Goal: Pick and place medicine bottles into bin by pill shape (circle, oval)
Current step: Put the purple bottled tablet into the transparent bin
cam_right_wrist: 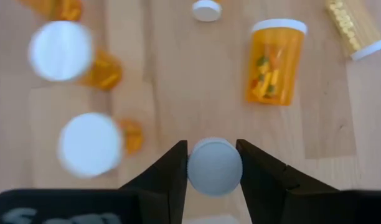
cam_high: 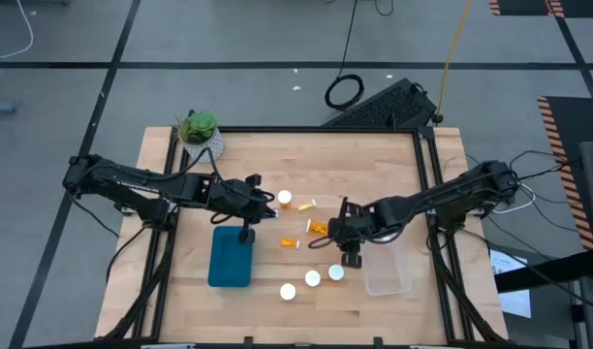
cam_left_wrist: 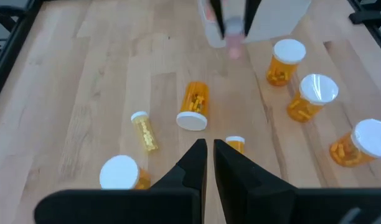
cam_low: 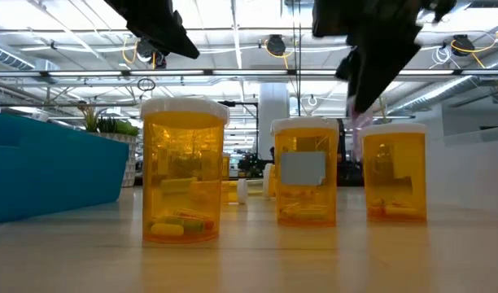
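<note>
Several orange medicine bottles with white caps are on the wooden table: three upright ones [cam_high: 312, 278] near the front, one upright [cam_high: 285, 198] farther back, and some lying on their sides [cam_high: 319, 227]. My right gripper [cam_right_wrist: 214, 167] hangs over the table's middle, shut on one bottle's white cap. My left gripper [cam_left_wrist: 210, 155] is shut with nothing in it, above the table beside the far upright bottle [cam_left_wrist: 121, 174]. A blue bin [cam_high: 231, 257] stands front left and a clear bin [cam_high: 387, 269] front right. My right gripper pinches the round white cap [cam_right_wrist: 214, 182] of a medicine bottle by its two sides, between its two fingers. The fingers come from above and point down. The bottle's body is hidden beneath the cap, and the bottle looks lifted clear of the table.
A green plant in a white pot [cam_high: 200, 131] stands at the far left corner. Black frame rails [cam_high: 427, 194] run along the table's sides. Bare wood lies at the far side [cam_high: 345, 160] and along the front edge [cam_high: 316, 320].
</note>
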